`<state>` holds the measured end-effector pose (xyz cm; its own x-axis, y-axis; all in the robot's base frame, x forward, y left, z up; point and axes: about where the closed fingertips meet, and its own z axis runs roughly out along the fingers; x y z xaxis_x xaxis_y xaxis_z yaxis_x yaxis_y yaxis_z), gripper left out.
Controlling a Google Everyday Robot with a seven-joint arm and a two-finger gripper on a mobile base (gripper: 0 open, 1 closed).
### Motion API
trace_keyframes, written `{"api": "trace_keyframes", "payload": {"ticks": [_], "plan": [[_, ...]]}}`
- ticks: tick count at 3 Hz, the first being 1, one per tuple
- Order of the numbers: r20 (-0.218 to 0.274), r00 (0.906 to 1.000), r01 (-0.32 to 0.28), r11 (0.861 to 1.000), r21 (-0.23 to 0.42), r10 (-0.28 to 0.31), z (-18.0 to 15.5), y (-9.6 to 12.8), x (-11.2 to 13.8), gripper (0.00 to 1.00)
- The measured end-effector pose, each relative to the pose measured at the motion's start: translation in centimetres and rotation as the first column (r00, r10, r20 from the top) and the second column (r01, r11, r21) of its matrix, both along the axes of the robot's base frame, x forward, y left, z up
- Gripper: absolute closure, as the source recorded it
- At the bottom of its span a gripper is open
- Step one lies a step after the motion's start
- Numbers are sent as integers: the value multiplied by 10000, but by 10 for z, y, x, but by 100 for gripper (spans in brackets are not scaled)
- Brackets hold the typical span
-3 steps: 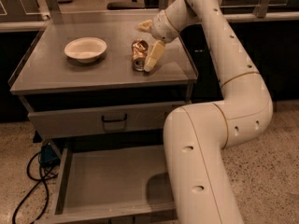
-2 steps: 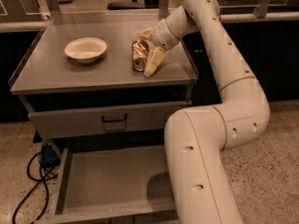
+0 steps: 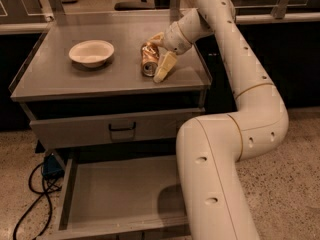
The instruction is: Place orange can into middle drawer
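Near the countertop (image 3: 60, 81) front-right edge, pincer (image 3: 155, 59) spread astride orange can (image 3: 147, 60).

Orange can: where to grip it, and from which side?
Probably across its mid-body, from the view's right, where the tool sits by the orange can. It lies tipped, silver rim toward the camera, leaving its curved sides exposed.
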<state>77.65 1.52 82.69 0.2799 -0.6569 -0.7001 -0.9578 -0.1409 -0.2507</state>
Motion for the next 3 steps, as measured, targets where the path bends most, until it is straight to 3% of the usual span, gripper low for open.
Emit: {"api": "trace_keyframes", "payload": {"ticks": [2, 3], "plan": [[0, 10000, 0, 10000, 0, 0, 0, 0, 0, 65], [600, 9975, 382, 9988, -303, -363, 34, -5, 2, 89]]}}
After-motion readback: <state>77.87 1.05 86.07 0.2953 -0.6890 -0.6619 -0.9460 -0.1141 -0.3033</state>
